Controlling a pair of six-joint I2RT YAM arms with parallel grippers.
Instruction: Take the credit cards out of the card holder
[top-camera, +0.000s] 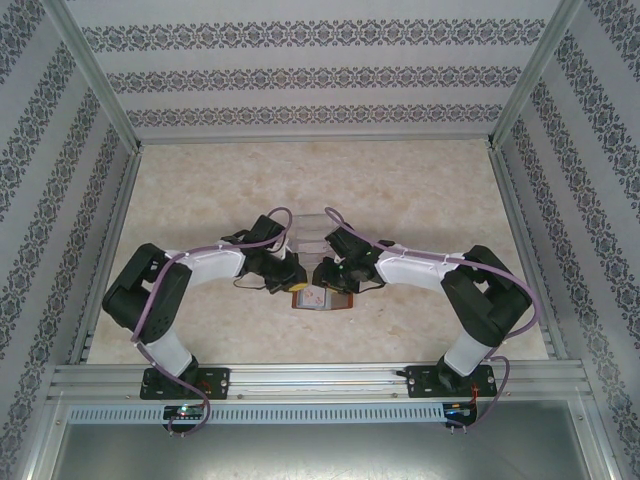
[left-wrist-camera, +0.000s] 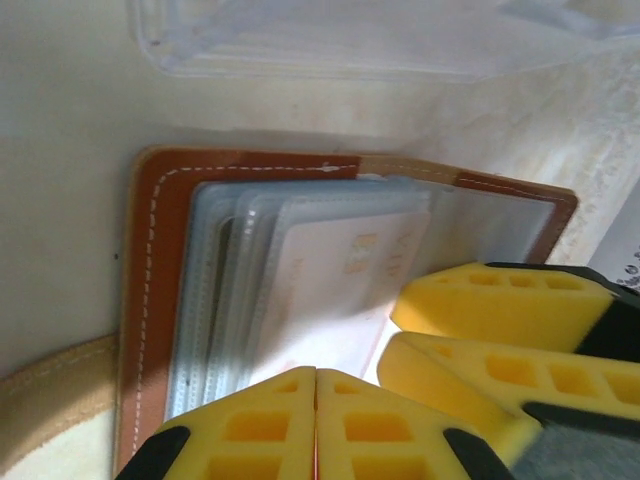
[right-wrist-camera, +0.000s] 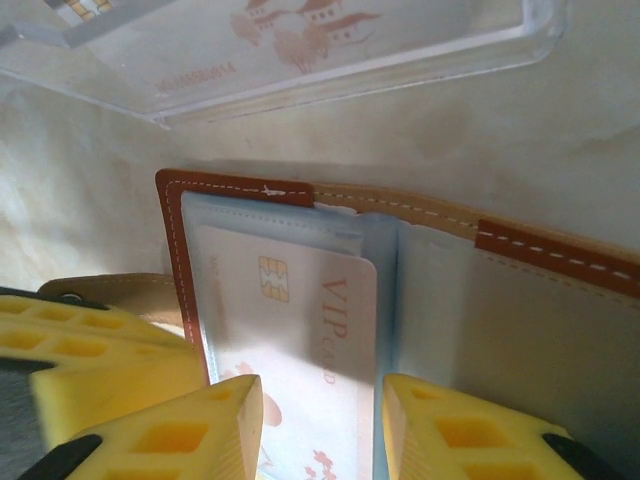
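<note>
Left gripper (left-wrist-camera: 316, 425) is clenched tight with nothing visibly caught, bearing on the open wallet (left-wrist-camera: 150, 290) right beneath it, likely to pin it flat; right gripper (right-wrist-camera: 318, 425) is released, jaws astride the VIP card (right-wrist-camera: 320, 300) tucked between them, apparently to draw it out.

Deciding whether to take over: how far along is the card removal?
Done: one printed card lies in the clear tray. In hand: left gripper shut at the card holder; right gripper open astride the VIP card, still sleeved. Left: pull that one, maybe more.
</note>
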